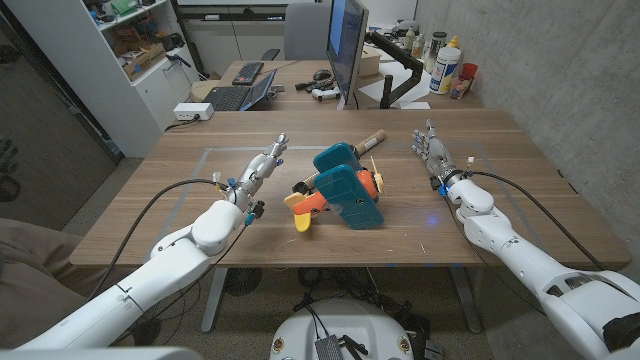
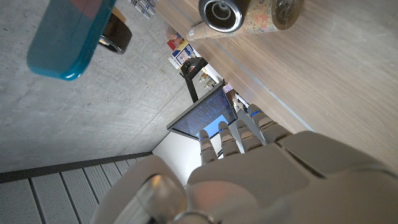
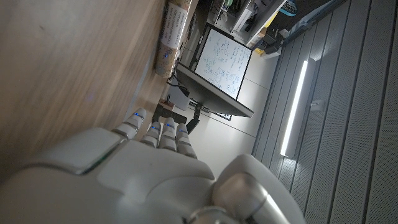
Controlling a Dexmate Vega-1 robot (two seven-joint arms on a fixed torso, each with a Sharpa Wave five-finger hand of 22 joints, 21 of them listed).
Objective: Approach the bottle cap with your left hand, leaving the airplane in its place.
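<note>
One reach to make — the cap sits past the airplane

You are at the approach step, not yet near the goal. Your left hand (image 1: 262, 168) hovers over the table (image 1: 500, 130) left of the airplane (image 1: 345, 185), fingers stretched out and holding nothing. Your right hand (image 1: 432, 150) stands on the far side, fingers likewise straight and empty.

The bottle cap (image 2: 221, 14) is, as best you can judge, the dark round piece with a silver centre in the left wrist view, at the end of a patterned tube (image 1: 372, 139) lying just behind the airplane; the head view shows it too.

Next you likely need to carry the hand forward and inward, around the airplane's back. Room is tight there — a teal wing reaches toward your path, so go high or wide. Bare table lies ahead of the hand, and the edges are well apart from it.
</note>
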